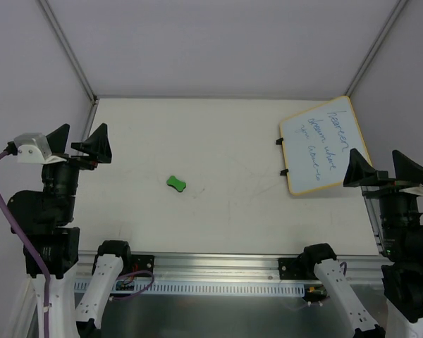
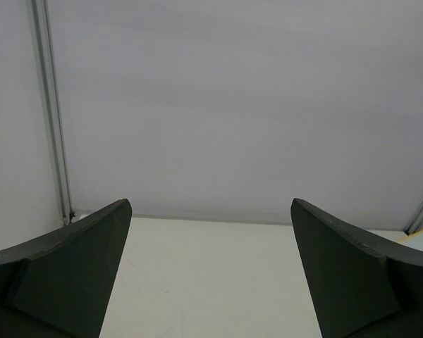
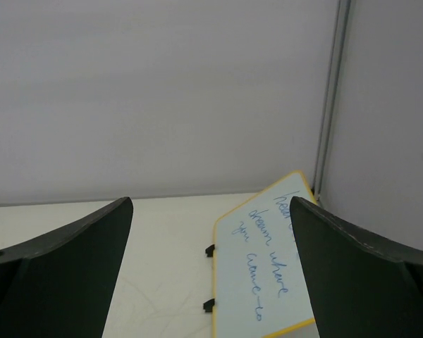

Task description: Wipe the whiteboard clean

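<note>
The whiteboard (image 1: 323, 146) lies flat at the table's far right, yellow-framed, with blue handwriting and two black feet on its left edge. It also shows in the right wrist view (image 3: 264, 267), partly behind the right finger. A small green bone-shaped eraser (image 1: 176, 184) lies near the table's middle. My left gripper (image 1: 82, 143) is open and empty at the left side, well left of the eraser. My right gripper (image 1: 385, 169) is open and empty, just near-right of the whiteboard. In the left wrist view my left gripper (image 2: 210, 211) shows only bare table between its fingers.
White enclosure walls with metal corner posts (image 1: 69, 49) surround the table (image 1: 197, 141). A slotted aluminium rail (image 1: 218, 271) runs along the near edge, with both arm bases on it. A purple cable (image 1: 0, 204) hangs by the left arm.
</note>
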Available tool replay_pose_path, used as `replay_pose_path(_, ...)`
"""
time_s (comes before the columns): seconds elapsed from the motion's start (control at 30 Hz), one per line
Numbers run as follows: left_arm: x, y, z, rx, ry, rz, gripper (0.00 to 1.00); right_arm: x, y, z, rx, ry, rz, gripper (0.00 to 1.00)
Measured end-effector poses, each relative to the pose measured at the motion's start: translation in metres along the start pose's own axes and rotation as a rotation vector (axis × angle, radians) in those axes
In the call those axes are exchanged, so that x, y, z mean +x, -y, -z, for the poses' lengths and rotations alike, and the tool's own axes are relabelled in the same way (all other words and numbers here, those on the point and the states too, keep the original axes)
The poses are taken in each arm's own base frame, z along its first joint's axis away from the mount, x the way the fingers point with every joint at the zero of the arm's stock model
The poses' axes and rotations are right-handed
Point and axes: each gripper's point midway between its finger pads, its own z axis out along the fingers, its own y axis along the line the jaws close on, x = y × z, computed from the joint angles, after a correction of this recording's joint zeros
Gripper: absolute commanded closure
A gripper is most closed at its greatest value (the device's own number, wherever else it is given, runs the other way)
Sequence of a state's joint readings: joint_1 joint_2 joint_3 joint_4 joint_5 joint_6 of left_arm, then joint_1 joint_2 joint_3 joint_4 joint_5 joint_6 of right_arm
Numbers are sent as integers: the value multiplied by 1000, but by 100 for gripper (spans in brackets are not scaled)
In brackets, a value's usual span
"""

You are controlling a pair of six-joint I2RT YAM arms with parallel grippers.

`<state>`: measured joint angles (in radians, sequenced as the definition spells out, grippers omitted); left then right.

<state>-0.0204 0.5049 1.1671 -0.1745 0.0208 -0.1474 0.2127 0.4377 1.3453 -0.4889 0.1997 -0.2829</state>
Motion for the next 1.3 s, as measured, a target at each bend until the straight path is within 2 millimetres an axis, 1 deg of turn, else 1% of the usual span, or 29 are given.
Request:
replay_pose_path(0.1, 21, -3, -5, -8, -52, 11, 1, 31, -10, -14, -16, -78, -81, 1)
replay_pose_path(0.17, 41, -5, -9, -13, -101, 26, 1, 63, -19, -26, -28, -165, -124, 1)
replay_pose_path(0.2, 51, -6, -10, -14, -130, 33, 1, 84, -23, -34, -29, -223, -144, 1)
replay_pose_path(0.27, 73, -7, -13, -12, -190, 53, 1, 133, -29, -47, 4, -368, -202, 1)
replay_pose_path(0.3, 83, -7, -14, -13, -215, 60, 1, 155, -30, -51, 24, -431, -218, 1)
replay_pose_path(0.33, 95, -8, -14, -14, -246, 71, 1, 181, -31, -53, 55, -511, -233, 1)
replay_pose_path(0.4, 116, -8, -13, -11, -302, 95, 1, 226, -29, -55, 125, -644, -258, 2)
replay_pose_path(0.43, 126, -8, -12, -9, -327, 107, 1, 248, -27, -52, 167, -709, -264, 6)
replay_pose_path(0.47, 133, -7, -11, -6, -345, 117, 1, 264, -24, -49, 206, -755, -266, 10)
replay_pose_path(0.5, 140, -7, -10, -3, -366, 126, 1, 282, -20, -44, 257, -808, -268, 11)
replay_pose_path(0.57, 153, -6, -9, 1, -400, 145, 1, 305, -16, -38, 338, -874, -269, 12)
replay_pose_path(0.63, 164, -5, -8, 5, -430, 163, 1, 323, -15, -35, 420, -923, -269, 15)
replay_pose_path(0.67, 169, -4, -8, 4, -444, 171, 1, 331, -15, -34, 454, -943, -263, 19)
replay_pose_path(0.77, 179, -2, -7, 13, -475, 192, 1, 353, -19, -32, 561, -1011, -225, 21)
replay_pose_path(0.8, 182, -2, -6, 13, -483, 197, 1, 358, -22, -34, 585, -1024, -212, 22)
replay_pose_path(0.9, 188, 0, -5, 20, -500, 211, 1, 369, -34, -48, 654, -1039, -181, 23)
replay_pose_path(0.97, 190, 1, -4, 24, -509, 223, 1, 375, -39, -57, 686, -1029, -188, 22)
replay_pose_path(1.03, 192, 2, -3, 27, -514, 229, 1, 379, -38, -59, 702, -1025, -185, 21)
replay_pose_path(1.23, 198, 3, 3, 34, -533, 235, 1, 379, -35, -63, 715, -1006, -183, 21)
replay_pose_path(1.3, 198, 4, 4, 36, -535, 235, 1, 379, -31, -64, 729, -1001, -188, 20)
